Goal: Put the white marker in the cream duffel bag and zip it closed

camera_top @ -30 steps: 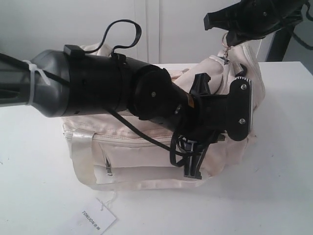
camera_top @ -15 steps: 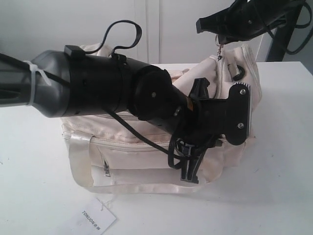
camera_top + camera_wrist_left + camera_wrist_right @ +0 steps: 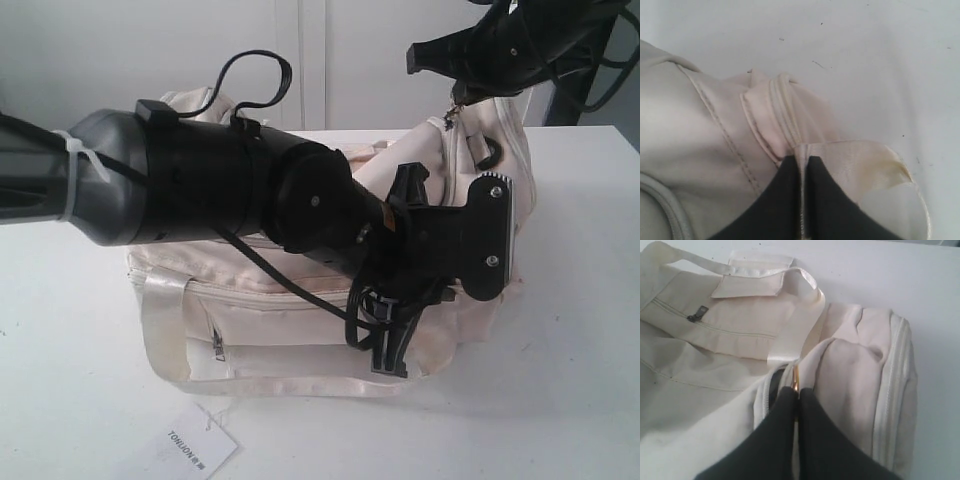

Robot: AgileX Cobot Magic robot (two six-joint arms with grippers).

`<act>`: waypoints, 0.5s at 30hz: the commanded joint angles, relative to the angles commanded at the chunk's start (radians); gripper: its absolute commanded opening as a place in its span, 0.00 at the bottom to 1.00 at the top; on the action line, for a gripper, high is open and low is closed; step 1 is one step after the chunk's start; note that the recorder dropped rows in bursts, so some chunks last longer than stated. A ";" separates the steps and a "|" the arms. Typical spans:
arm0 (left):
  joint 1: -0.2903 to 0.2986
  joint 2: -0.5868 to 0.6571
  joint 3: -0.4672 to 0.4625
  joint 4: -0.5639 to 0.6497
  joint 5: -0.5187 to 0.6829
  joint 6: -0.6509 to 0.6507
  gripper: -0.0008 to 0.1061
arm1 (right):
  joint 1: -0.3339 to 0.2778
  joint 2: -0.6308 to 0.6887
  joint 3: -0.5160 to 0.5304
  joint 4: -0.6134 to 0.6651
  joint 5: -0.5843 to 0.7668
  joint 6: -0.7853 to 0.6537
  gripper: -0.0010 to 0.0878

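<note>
The cream duffel bag (image 3: 290, 335) lies on the white table, largely hidden behind my left arm (image 3: 230, 190). My left gripper (image 3: 801, 159) is shut on a satin webbing tab (image 3: 865, 162) at one end of the bag. At the other end, high on the bag, my right gripper (image 3: 796, 390) is shut on a thin gold zip pull (image 3: 795, 376) beside the zip line (image 3: 892, 390). In the exterior view the gold pull (image 3: 458, 103) hangs under my right arm (image 3: 520, 40). The white marker is out of view.
A white paper tag printed TONLION (image 3: 195, 447) lies on the table in front of the bag. The front pocket zip (image 3: 219, 345) faces the camera. A black cable loops over my left arm (image 3: 255, 75). A white wall stands behind the table.
My right gripper drifted left and then a little back right, still shut on the gold pull, and the bag's right end shifted with it. My left arm barely moved.
</note>
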 joint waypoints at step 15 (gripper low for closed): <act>0.000 0.000 0.000 -0.002 -0.005 0.000 0.01 | 0.000 -0.001 0.000 -0.057 0.091 0.056 0.15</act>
